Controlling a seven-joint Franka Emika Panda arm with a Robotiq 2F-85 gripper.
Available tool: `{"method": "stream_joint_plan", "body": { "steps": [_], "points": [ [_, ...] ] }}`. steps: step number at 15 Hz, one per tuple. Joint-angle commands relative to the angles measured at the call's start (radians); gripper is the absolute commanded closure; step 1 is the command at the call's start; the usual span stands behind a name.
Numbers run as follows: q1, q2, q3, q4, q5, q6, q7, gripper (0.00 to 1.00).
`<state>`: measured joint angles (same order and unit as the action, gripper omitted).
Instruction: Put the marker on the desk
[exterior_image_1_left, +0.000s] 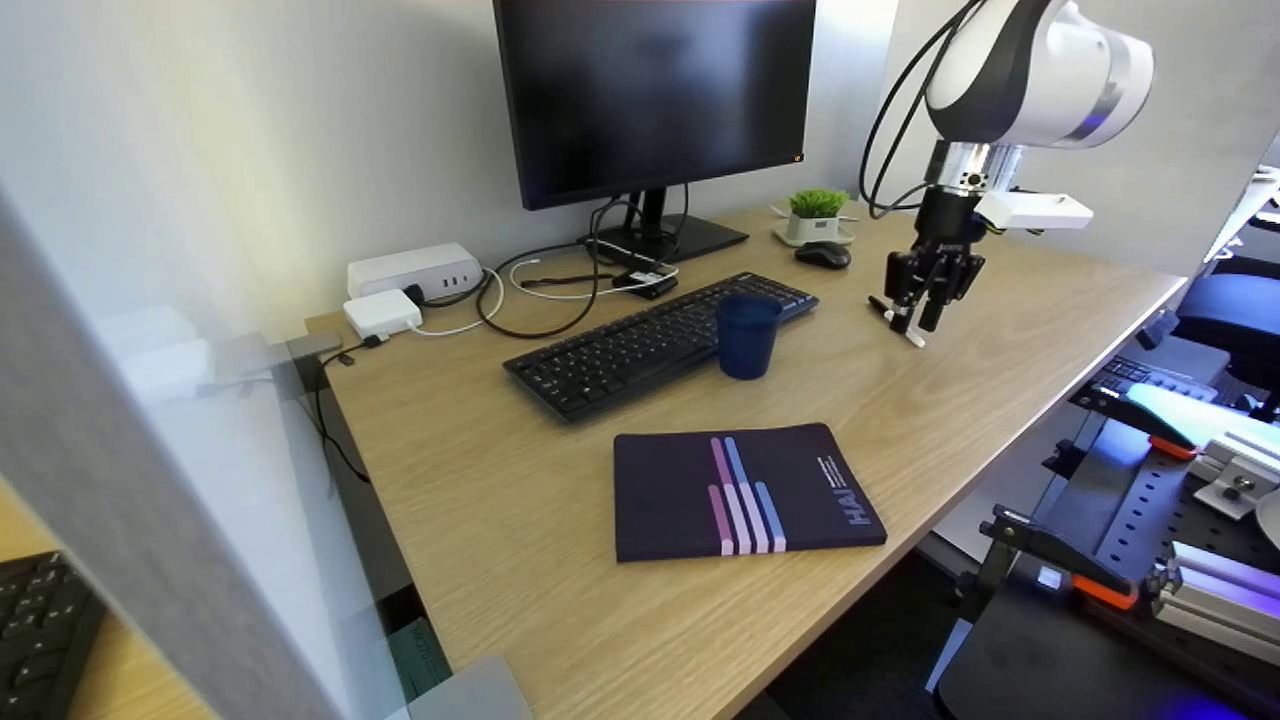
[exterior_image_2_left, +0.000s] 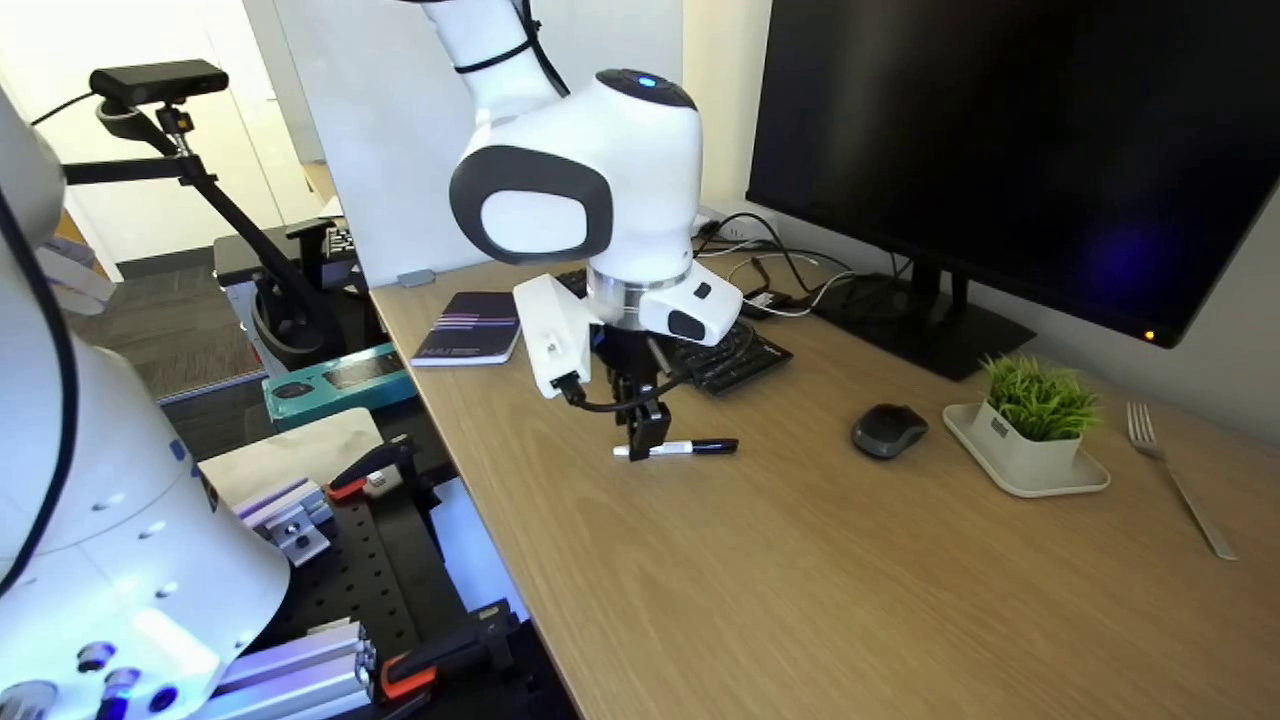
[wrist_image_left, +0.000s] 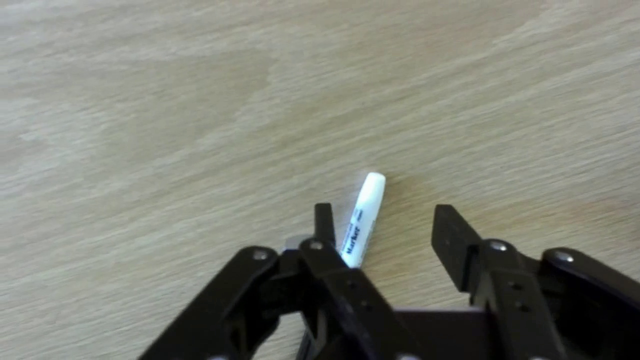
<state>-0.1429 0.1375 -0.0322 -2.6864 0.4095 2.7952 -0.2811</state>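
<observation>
The marker has a white body and a black cap and lies flat on the desk. In an exterior view the marker (exterior_image_2_left: 672, 448) shows nearly whole; it also shows in an exterior view (exterior_image_1_left: 879, 305) and the wrist view (wrist_image_left: 362, 220). The desk is light tan wood (exterior_image_1_left: 510, 470) (exterior_image_2_left: 800, 580) (wrist_image_left: 200, 125). My gripper (wrist_image_left: 384, 207) is open, its fingers apart, low over the marker in both exterior views (exterior_image_1_left: 914, 326) (exterior_image_2_left: 643, 447). In the wrist view the white end shows between the fingers, nearer the left finger, which hides the marker's middle. I cannot tell whether they touch.
A blue cup (exterior_image_1_left: 747, 338), a keyboard (exterior_image_1_left: 660, 345) and a dark striped notebook (exterior_image_1_left: 660, 495) are on the desk. A mouse (exterior_image_2_left: 889, 430), a potted plant (exterior_image_2_left: 1040, 400), a fork (exterior_image_2_left: 1180, 490) and a monitor (exterior_image_1_left: 660, 95) are also there. The desk's front edge (exterior_image_2_left: 500, 555) is near the robot base.
</observation>
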Motion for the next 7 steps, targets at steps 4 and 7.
{"method": "stream_joint_plan", "body": {
  "steps": [4, 7],
  "points": [
    [0.011, -0.026, -0.046, 0.0, -0.169, -0.055, 0.121, 0.0],
    [-0.002, -0.006, -0.027, 0.001, -0.151, -0.021, 0.103, 0.0]
  ]
}}
